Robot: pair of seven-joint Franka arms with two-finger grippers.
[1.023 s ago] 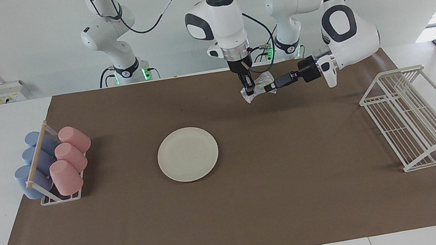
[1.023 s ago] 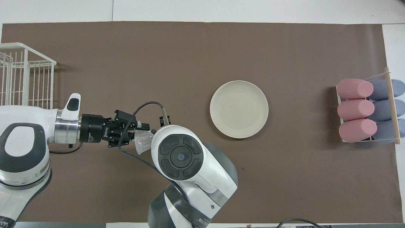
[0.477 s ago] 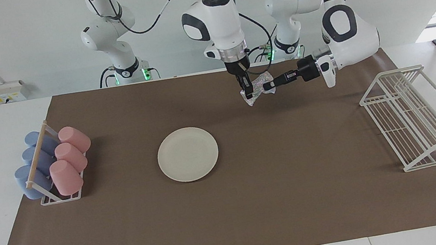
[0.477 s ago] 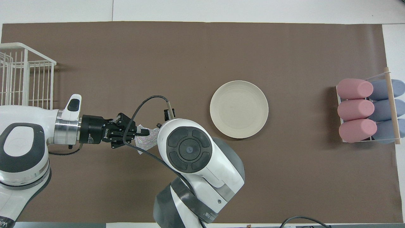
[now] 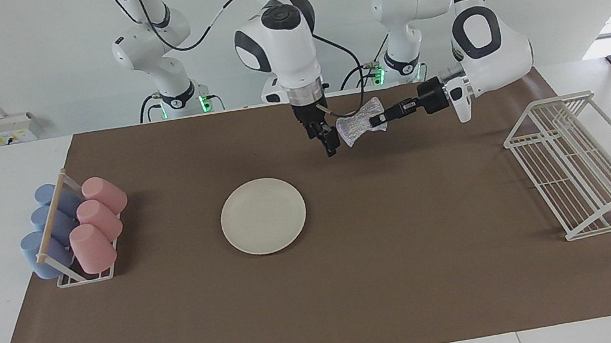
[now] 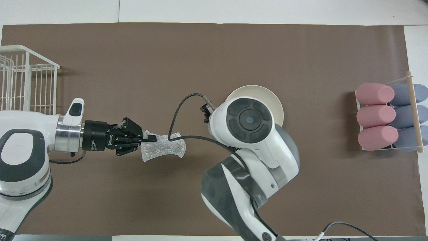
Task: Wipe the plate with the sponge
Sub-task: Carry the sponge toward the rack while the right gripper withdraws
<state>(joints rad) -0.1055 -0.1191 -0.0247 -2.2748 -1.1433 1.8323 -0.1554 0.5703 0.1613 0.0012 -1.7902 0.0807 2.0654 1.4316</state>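
**Sponge in the left gripper, plate not yet wiped**

The brown mat [image 5: 323, 290] covers most of the table, and everything below is placed against the plate [image 5: 263, 216], which lies flat near the mat's middle. Toward the left arm's end of the table from the plate stands the white wire rack [image 5: 583, 166]. Toward the right arm's end sits the cup holder [image 5: 70, 237] with pink cups [image 5: 98, 223] and blue cups [image 5: 47, 228] lying on their sides.

The left gripper [image 5: 374, 121] reaches in level, its fingertips pinched together on one end of the sponge [image 5: 358, 127]. The sponge hangs in the air over bare mat, toward the left arm's end from the plate and clear of it. The right gripper [image 5: 328, 142] points down just beside the sponge's free end, over the mat between sponge and plate; its fingers look parted and nothing is in them. In the overhead view the right arm's wrist covers part of the plate [image 6: 271, 97].

The step in hand appears to be passing the sponge from the right gripper to the left. To wipe the plate well, the left arm should carry the sponge over the plate's middle and lower it until the pad lies flat. Light pressure seems wise, since nothing steadies the plate and it could slide on the mat. The right gripper could pin the rim, or else move aside.
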